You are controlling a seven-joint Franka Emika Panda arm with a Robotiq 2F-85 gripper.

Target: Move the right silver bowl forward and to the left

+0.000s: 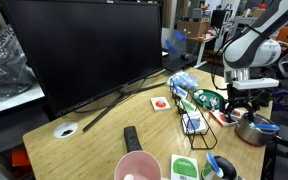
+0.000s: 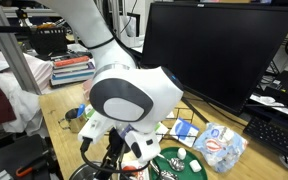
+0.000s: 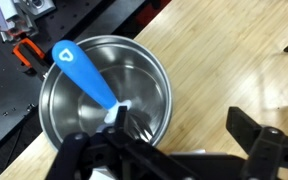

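Note:
The right silver bowl [image 3: 69, 100] is small, round and shiny, with a blue-handled utensil [image 3: 84, 72] leaning on its rim. In an exterior view the bowl [image 1: 252, 131] sits near the table's edge, under the arm. My gripper [image 3: 189, 125] is open just above it. One finger is over the inside of the bowl and the other is outside, over the bare wood, so the fingers straddle the rim. In an exterior view the gripper [image 1: 244, 108] hangs right over the bowl. In the exterior view from the opposite side, the arm [image 2: 134, 100] hides part of the bowl.
A large monitor [image 1: 84, 50] stands on the wooden table [image 1: 94, 145]. A dark green dish [image 1: 206, 99], a small wire rack [image 1: 194, 124], a red-and-white item [image 1: 160, 102], a black remote [image 1: 132, 138], a pink bowl [image 1: 137, 166], a green container [image 1: 184, 166] and blue tape [image 1: 222, 168] lie around.

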